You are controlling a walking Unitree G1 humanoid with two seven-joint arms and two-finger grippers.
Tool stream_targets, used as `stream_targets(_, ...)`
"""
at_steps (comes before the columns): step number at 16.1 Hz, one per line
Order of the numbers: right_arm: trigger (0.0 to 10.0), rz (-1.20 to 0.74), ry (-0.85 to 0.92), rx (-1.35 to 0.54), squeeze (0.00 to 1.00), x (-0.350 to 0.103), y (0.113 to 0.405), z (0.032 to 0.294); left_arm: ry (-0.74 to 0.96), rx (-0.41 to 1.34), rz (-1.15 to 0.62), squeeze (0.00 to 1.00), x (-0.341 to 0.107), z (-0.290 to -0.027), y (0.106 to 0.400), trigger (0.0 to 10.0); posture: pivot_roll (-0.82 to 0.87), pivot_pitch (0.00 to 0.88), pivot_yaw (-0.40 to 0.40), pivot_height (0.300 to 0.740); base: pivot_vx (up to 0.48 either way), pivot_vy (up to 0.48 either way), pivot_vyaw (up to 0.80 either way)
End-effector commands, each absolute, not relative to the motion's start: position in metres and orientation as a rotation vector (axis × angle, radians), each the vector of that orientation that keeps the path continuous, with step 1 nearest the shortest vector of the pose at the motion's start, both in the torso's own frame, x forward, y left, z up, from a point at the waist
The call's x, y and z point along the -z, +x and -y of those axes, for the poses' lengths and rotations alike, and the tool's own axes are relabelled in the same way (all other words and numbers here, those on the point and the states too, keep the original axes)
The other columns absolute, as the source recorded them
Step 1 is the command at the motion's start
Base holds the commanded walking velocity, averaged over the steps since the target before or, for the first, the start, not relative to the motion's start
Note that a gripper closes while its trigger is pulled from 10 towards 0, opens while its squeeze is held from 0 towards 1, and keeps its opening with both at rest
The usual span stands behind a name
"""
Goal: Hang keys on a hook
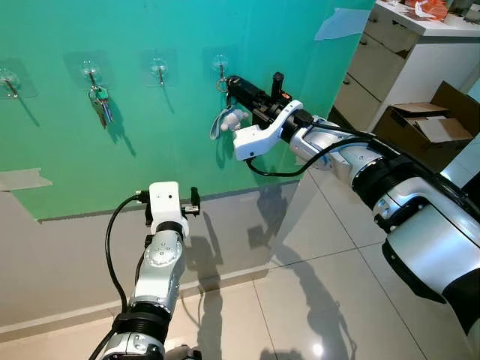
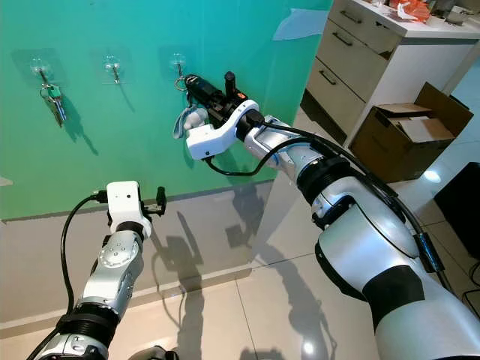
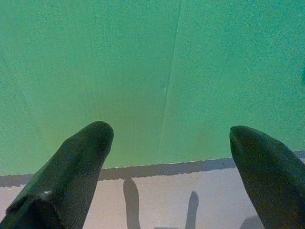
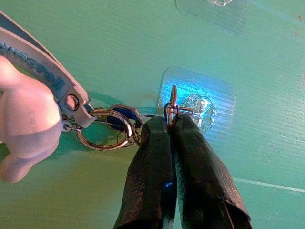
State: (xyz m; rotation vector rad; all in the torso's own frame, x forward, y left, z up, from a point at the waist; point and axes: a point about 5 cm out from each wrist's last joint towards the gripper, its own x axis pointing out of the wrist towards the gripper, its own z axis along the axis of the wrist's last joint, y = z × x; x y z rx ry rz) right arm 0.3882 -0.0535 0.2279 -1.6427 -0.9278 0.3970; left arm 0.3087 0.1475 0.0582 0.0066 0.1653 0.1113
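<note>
Right pincer [image 4: 170, 125] was clamped on the keys' [image 4: 112, 126] ring, held against the hook [image 4: 172, 98] on the green wall [image 1: 180, 135]. Left pincer [image 3: 167, 157] hung open, idle. Judgement: seat the ring fully over the hook's tip before releasing

home hallway; drawers [image 1: 382, 45], tiled floor [image 1: 315, 300]

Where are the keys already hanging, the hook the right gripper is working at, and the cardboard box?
hanging keys [image 1: 100, 104], left eye view, on the green-headed key bunch.
hook [image 4: 173, 98], right wrist view, on the metal tip above the right gripper [image 4: 170, 123].
cardboard box [image 1: 431, 124], left eye view, on its open flap.
</note>
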Motion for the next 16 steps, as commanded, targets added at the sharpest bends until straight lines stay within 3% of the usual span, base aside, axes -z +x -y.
stream_targets(1,10.0,0.878,-1.664,-0.431,0.00,-0.214,0.388,0.059,0.011,-0.110,-0.171,0.00,-0.058,-0.144,0.308,10.0,-0.03,0.000,-0.063,0.740,0.000,0.000,0.00)
stream_targets(2,10.0,0.878,-1.665,-0.429,0.00,-0.214,0.388,0.059,0.011,-0.109,-0.171,0.00,-0.058,-0.144,0.309,10.0,-0.03,0.000,-0.063,0.740,0.000,0.000,0.00)
stream_targets(3,10.0,0.875,-1.658,-0.424,0.17,-0.213,0.388,0.060,0.011,-0.106,-0.171,0.00,-0.059,-0.143,0.309,10.0,-0.04,0.000,-0.062,0.740,0.000,0.000,0.00)
stream_targets(4,10.0,0.869,-1.657,-0.433,1.00,-0.212,0.388,0.060,0.011,-0.104,-0.172,0.00,-0.059,-0.142,0.309,10.0,-0.04,0.000,-0.062,0.740,0.000,0.000,0.00)
stream_targets(12,10.0,0.856,-1.638,-0.431,1.00,-0.211,0.388,0.060,0.007,-0.105,-0.175,0.00,-0.057,-0.142,0.306,10.0,-0.04,0.000,-0.065,0.740,0.000,0.000,0.00)
stream_targets(13,10.0,0.848,-1.606,-0.424,0.00,-0.213,0.388,0.059,0.003,-0.105,-0.176,0.00,-0.057,-0.142,0.306,10.0,-0.04,0.000,-0.063,0.740,0.000,0.000,0.00)
stream_targets(16,10.0,0.766,-1.285,-0.358,0.00,-0.236,0.391,0.061,-0.002,-0.096,-0.176,0.00,-0.058,-0.142,0.310,10.0,-0.05,0.000,-0.046,0.740,0.000,0.000,0.00)
